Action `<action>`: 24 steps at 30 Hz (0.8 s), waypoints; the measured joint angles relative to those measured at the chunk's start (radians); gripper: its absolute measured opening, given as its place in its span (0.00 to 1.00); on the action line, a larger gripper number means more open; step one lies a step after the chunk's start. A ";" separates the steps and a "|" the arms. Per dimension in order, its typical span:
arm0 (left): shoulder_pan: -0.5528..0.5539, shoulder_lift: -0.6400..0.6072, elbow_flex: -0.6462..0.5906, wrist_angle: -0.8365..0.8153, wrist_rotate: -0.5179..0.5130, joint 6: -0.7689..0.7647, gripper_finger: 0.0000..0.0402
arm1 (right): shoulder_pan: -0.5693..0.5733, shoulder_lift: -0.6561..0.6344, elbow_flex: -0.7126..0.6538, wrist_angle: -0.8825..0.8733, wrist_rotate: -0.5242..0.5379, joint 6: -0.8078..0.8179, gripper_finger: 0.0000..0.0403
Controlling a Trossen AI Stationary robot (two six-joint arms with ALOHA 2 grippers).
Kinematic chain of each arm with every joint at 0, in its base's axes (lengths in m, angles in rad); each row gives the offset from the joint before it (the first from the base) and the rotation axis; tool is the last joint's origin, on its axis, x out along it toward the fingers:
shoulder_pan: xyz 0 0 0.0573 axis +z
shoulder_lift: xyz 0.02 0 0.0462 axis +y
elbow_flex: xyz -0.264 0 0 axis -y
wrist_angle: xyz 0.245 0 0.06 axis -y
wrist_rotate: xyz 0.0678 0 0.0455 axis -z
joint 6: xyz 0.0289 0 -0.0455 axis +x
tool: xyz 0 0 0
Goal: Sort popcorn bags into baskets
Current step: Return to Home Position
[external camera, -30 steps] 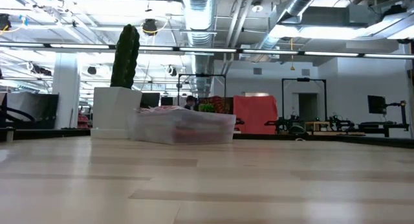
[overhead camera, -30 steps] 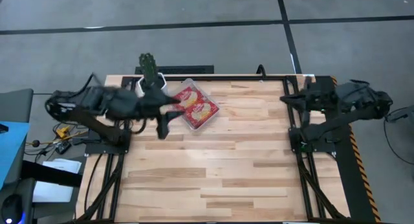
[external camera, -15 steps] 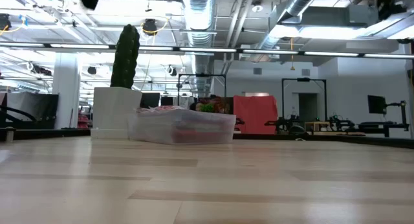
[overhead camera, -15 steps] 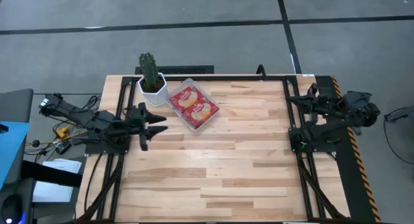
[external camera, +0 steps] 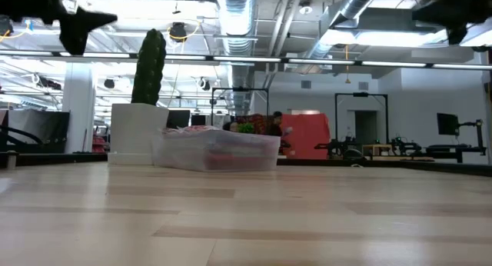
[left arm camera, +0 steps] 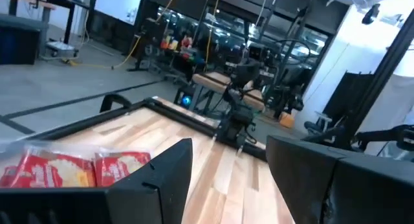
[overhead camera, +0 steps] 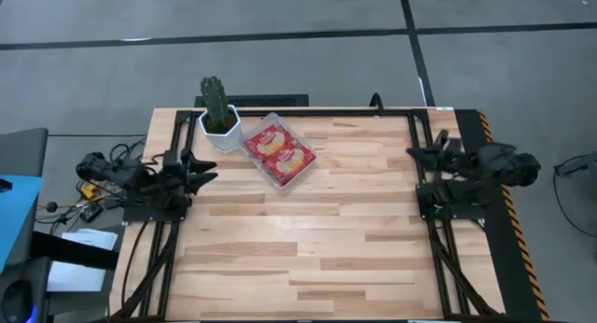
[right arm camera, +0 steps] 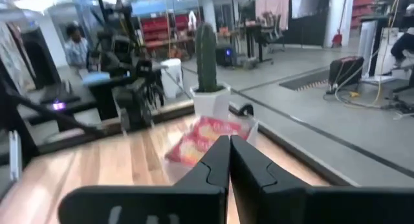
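Note:
A clear plastic basket (overhead camera: 280,153) sits on the far left part of the table, beside a white cactus pot (overhead camera: 220,125). Red popcorn bags (overhead camera: 291,159) with yellow pictures lie flat inside it, two showing on top. In the low view the basket (external camera: 216,151) rests on its flat bottom. My left gripper (overhead camera: 207,170) is open at the table's left edge, left of the basket and apart from it; in its wrist view my left gripper (left arm camera: 229,166) shows a wide gap, with the bags (left arm camera: 71,169) beyond. My right gripper (overhead camera: 412,155) is shut at the right edge; its wrist view shows my right gripper (right arm camera: 229,153) closed.
The cactus in its pot (external camera: 139,128) stands just left of the basket at the far edge. Black frame rails (overhead camera: 163,239) run along both table sides. Bare wood (overhead camera: 317,239) spreads over the middle and near part. A person (right arm camera: 72,39) shows in the room beyond.
My left arm has drawn back from beside the basket toward the table's left edge and has come lower, still held well above the table. My right arm has shifted at the right edge and come lower. The basket and bags have stayed in place.

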 joint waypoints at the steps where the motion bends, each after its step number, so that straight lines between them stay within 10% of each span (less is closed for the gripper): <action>1: 0.000 -0.013 -0.026 0.008 -0.003 0.000 0.47 | 0.000 0.001 -0.032 0.016 -0.002 0.010 0.09; 11: -0.001 -0.010 -0.197 0.065 0.037 -0.162 0.47 | -0.001 0.000 -0.318 0.310 -0.028 0.015 0.07; 24: 0.000 -0.009 -0.251 0.068 0.495 -0.054 0.47 | -0.003 0.024 -0.525 0.624 -0.047 -0.015 0.09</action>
